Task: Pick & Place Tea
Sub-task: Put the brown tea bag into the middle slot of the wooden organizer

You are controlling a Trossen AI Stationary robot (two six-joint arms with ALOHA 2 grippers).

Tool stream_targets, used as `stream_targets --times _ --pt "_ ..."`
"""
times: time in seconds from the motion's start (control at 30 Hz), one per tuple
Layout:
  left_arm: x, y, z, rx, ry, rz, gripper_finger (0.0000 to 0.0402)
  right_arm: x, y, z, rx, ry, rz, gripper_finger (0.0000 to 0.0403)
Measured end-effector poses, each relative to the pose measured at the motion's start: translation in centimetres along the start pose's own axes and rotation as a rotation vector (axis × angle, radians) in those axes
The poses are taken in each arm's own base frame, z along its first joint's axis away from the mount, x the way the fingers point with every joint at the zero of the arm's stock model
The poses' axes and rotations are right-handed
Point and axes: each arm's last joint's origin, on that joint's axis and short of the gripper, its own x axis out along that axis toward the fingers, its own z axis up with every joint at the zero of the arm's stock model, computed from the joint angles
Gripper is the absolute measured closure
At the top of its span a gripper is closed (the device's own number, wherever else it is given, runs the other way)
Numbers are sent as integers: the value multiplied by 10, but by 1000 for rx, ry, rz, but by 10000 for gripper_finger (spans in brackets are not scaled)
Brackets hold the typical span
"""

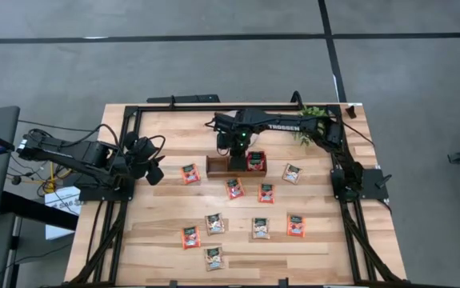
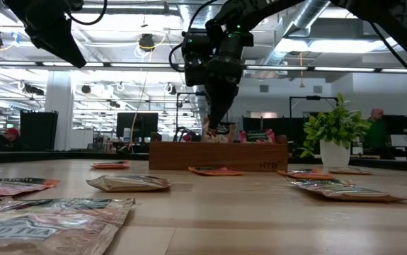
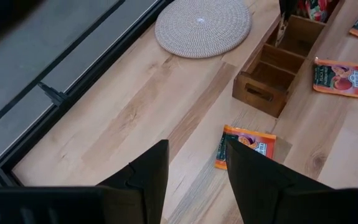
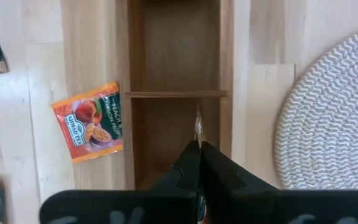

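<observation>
Low view, foreground: pale tea sachets (image 2: 47, 221) lie flat on the wooden table (image 2: 245, 212) at lower left, with further sachets spread across the middle ground; behind them stands the brown wooden tray (image 2: 217, 156), a few sachets upright at its right end, and a potted plant (image 2: 334, 138) at right. Above the tray the right gripper (image 2: 216, 122) points downward, its tip just over the tray rim. Right wrist view: the right gripper's fingers (image 4: 188, 171) are pressed together on a thin sachet (image 4: 198, 127) seen edge-on, held over the tray's middle compartment (image 4: 166, 137); a red-orange sachet (image 4: 90, 122) lies flat on the table just beside the tray, and a round woven disc (image 4: 334, 124) fills the right edge of the frame. High view: the tray (image 1: 217, 166) sits at upper centre of the table, the right arm reaching over it from the upper right, with about nine sachets scattered below it from centre to the lower middle of the frame. The left gripper (image 1: 151, 170) waits at the table's left edge, well apart from the tray. Left wrist view: the left gripper's fingers (image 3: 253, 180) stand narrowly parted and hold nothing, above one red-orange sachet (image 3: 247, 146) on the table; the tray and disc lie farther off at upper right.
</observation>
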Motion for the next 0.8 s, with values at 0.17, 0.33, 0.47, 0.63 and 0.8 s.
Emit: stream_targets --times 0.17,0.33,0.47,0.63,0.8 --pt "0 0 0 -4 -4 -3 250 2 0 0 -5 8 3 403" --pt "0 0 1 -5 -5 -3 250 22 -3 -3 9 75 29 403" --pt "0 0 1 -6 -5 -4 250 29 -4 -4 15 95 48 403" --pt "0 -1 1 -7 -6 -5 250 28 -5 -3 13 82 44 403" --pt "0 -1 1 -7 -7 -5 250 25 -4 -3 11 79 65 403"
